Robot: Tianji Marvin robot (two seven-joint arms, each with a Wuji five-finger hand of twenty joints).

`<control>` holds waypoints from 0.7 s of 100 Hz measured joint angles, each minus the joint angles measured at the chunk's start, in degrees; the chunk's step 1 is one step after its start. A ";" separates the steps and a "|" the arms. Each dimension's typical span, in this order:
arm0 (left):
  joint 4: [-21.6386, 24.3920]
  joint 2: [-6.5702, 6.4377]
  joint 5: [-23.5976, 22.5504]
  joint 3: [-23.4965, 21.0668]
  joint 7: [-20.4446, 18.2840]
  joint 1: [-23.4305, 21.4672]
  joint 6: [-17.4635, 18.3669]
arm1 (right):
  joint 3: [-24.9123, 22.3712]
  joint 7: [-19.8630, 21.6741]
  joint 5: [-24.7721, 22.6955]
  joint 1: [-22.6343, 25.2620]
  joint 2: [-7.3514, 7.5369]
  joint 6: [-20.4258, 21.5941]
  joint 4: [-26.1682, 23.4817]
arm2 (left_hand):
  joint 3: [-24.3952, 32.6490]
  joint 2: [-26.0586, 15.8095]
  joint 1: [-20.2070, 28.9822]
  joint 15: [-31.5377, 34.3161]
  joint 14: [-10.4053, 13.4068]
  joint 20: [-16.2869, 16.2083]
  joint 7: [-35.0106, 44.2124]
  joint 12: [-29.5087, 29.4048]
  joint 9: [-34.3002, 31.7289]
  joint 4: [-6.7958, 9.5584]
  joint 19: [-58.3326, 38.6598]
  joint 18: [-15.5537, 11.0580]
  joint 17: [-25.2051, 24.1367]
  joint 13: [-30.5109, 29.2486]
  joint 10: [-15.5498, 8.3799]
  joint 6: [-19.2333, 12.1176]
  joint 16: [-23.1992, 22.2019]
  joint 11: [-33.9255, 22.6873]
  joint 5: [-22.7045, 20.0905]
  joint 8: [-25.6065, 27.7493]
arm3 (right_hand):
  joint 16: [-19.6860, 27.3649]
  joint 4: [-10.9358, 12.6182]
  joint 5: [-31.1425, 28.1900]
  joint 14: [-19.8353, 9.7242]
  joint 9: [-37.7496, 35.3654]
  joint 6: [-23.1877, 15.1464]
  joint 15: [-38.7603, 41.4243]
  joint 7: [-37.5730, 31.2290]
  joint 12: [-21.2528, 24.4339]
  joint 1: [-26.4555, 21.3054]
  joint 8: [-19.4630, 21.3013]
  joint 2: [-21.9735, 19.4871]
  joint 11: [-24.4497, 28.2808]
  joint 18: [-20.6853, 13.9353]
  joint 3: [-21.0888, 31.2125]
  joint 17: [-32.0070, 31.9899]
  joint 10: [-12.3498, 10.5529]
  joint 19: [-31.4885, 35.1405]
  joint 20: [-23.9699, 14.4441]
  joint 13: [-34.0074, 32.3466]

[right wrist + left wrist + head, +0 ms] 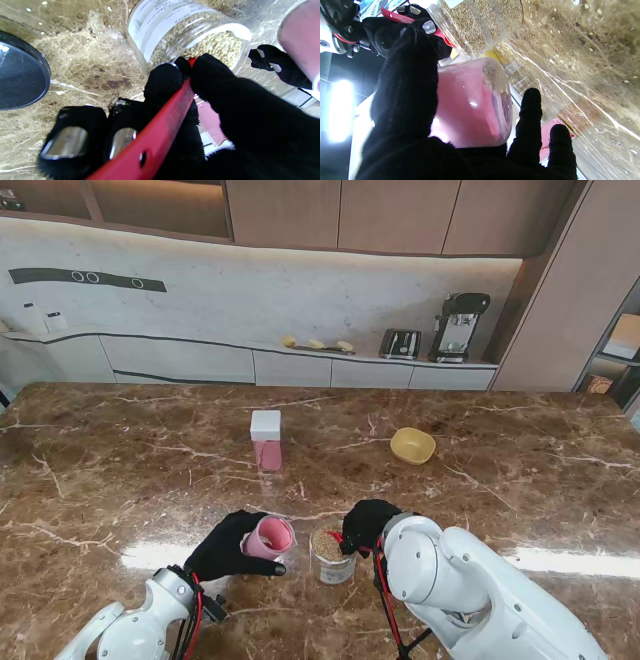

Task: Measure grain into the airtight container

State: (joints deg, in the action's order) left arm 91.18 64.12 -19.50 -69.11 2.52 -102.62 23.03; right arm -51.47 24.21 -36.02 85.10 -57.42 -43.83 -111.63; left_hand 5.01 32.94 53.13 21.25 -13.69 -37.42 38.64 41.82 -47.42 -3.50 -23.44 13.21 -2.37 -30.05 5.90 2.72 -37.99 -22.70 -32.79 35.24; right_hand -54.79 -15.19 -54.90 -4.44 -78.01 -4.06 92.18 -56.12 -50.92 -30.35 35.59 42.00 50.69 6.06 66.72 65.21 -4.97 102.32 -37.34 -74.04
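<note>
The left hand is wrapped around a pink cup, thumb on one side and fingers on the other, holding it tilted with its mouth turned toward the jar at its 3 o'clock. The left wrist view shows the cup clasped between the thumb and the two fingers that stick up past its rim; a little grain clings inside it.

The right hand is closed on the handle of a red scoop, pinched between thumb and forefinger, the other fingers curled under it. The scoop's front end reaches the mouth of the open grain jar; its bowl is hidden behind the fingers. The jar is clear, labelled, and well filled with grain.

The jar stands on the marble table just beside the cup, between the two hands. A pink container with a white lid stands upright at 12 o'clock from the cup, well apart. A yellow bowl sits at about 1 o'clock from the jar. A black lid lies flat near the jar.
</note>
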 measured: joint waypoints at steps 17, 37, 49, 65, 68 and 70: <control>-0.05 0.00 0.00 0.03 0.00 0.02 0.00 | -0.77 -0.62 2.65 -0.06 -0.05 -0.94 0.21 | 0.00 0.00 0.00 0.00 0.00 0.00 0.00 0.00 0.00 0.00 0.01 0.00 0.00 0.00 0.00 0.00 0.00 0.00 0.00 0.00 | 0.00 0.00 0.00 0.00 0.00 0.00 0.01 0.00 0.00 -0.01 -0.05 0.00 0.01 0.00 0.00 0.00 0.00 0.01 0.00 0.00; -0.08 0.00 0.00 0.06 0.00 0.02 -0.04 | -1.79 -0.82 5.43 -0.01 -0.15 -1.42 0.41 | 0.00 0.00 0.00 0.00 0.00 0.00 0.00 0.00 0.00 0.00 0.01 0.00 0.00 0.00 0.00 0.00 0.00 0.00 0.00 0.00 | 0.00 0.00 0.00 0.00 0.00 0.00 0.01 0.00 0.00 -0.01 -0.49 0.00 0.01 0.00 0.00 0.00 0.00 0.01 0.00 0.00; -0.12 0.01 0.00 0.10 0.00 0.04 -0.05 | -2.59 -1.00 7.57 0.11 -0.25 -1.62 0.49 | 0.00 0.00 0.00 0.00 0.00 0.00 0.00 0.00 0.00 0.00 0.01 0.00 0.00 0.00 0.00 0.00 0.00 0.00 0.00 0.00 | 0.00 0.00 0.00 0.00 0.00 0.00 0.01 0.00 0.00 -0.03 -0.49 0.00 0.01 0.00 0.00 0.00 0.00 0.01 0.00 0.00; -0.15 0.01 0.00 0.13 0.00 0.08 -0.06 | -3.37 -1.08 7.87 0.44 -0.41 -1.64 0.52 | 0.00 0.00 0.00 0.00 0.00 0.00 0.00 0.00 0.00 0.00 0.02 0.00 0.00 0.00 0.00 0.00 0.00 0.00 0.00 0.00 | 0.00 0.00 0.00 0.00 0.00 0.00 0.01 0.00 0.00 -0.03 -0.50 0.00 0.02 -0.01 0.00 0.00 0.00 0.02 0.00 0.00; -0.16 0.01 -0.01 0.14 0.00 0.10 -0.06 | -3.55 -1.10 8.07 0.52 -0.45 -1.63 0.52 | 0.00 0.00 0.00 0.00 0.00 0.00 0.00 0.00 0.00 0.00 0.02 0.00 0.00 0.00 0.00 0.00 0.00 0.00 0.00 0.00 | 0.00 0.00 0.00 0.00 0.00 0.00 0.02 0.00 0.00 -0.03 -0.50 0.00 0.02 -0.01 0.00 0.00 0.00 0.02 0.00 0.00; -0.17 0.01 -0.01 0.15 0.00 0.11 -0.06 | -3.64 -1.10 8.18 0.57 -0.46 -1.62 0.52 | 0.00 0.00 0.00 0.00 0.00 0.00 0.00 0.00 0.00 0.00 0.02 0.00 0.01 0.00 0.00 0.00 0.00 0.00 0.00 0.00 | 0.00 0.00 0.00 0.00 0.00 0.00 0.02 -0.01 0.00 -0.03 -0.50 0.00 0.02 -0.01 0.00 0.00 0.00 0.02 0.00 0.00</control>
State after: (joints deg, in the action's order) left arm 91.01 64.12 -19.50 -68.96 2.52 -102.51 22.97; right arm -55.11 23.11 -27.84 85.67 -57.88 -45.45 -111.11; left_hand 5.01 32.94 53.13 21.25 -13.69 -37.42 38.64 41.82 -47.42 -3.50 -23.42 13.21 -2.37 -30.05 5.90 2.72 -37.99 -22.70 -32.79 35.24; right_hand -54.79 -15.19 -54.90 -4.44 -78.01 -4.06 92.20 -56.13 -50.92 -30.38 35.09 41.99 50.70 6.05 66.72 65.21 -4.97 102.34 -37.34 -74.04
